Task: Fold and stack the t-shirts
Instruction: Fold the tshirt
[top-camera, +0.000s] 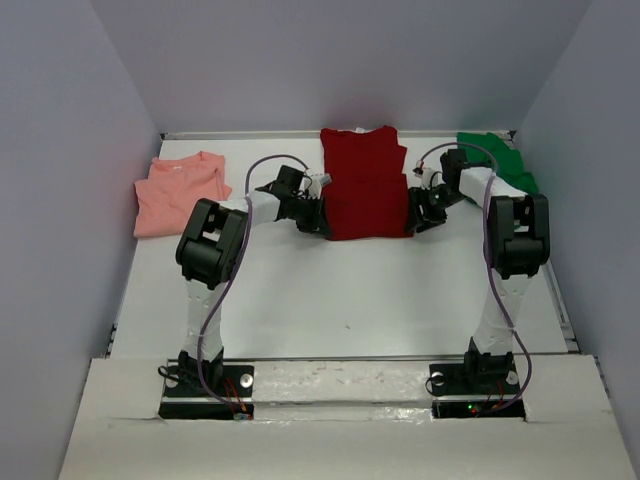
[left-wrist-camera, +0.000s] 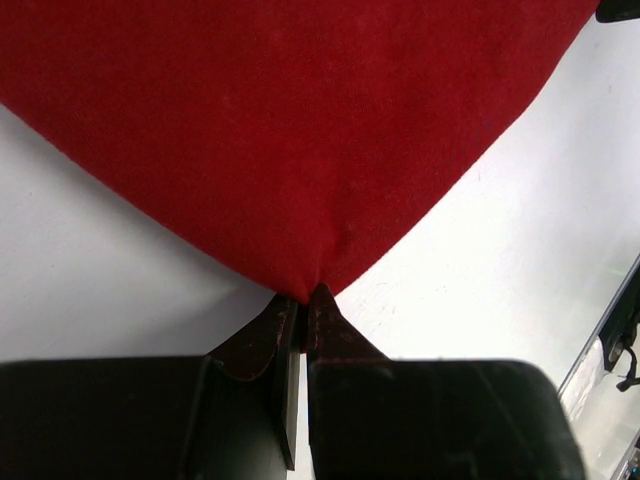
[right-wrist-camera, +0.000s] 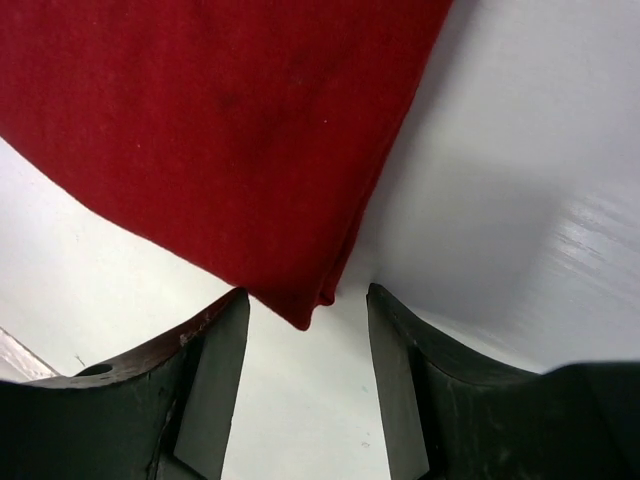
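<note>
The dark red t-shirt (top-camera: 363, 185) is lying at 12 o'clock on the counter (top-camera: 330, 290); left fingers (left-wrist-camera: 297, 312) are pinching its 7 o'clock corner; right fingers (right-wrist-camera: 232, 325) are straddling its 5 o'clock corner, open.

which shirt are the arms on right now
The dark red t-shirt in the middle: left jaws pinch one near corner, right jaws straddle the other. The pink t-shirt and green t-shirt lie aside, untouched.

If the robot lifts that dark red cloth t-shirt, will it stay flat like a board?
Probably not. The dark red cloth t-shirt looks soft: its corner puckers where the left gripper pinches it, so it should droop. It looks thin, so likely light. The right gripper is open, so that side may sag.
</note>
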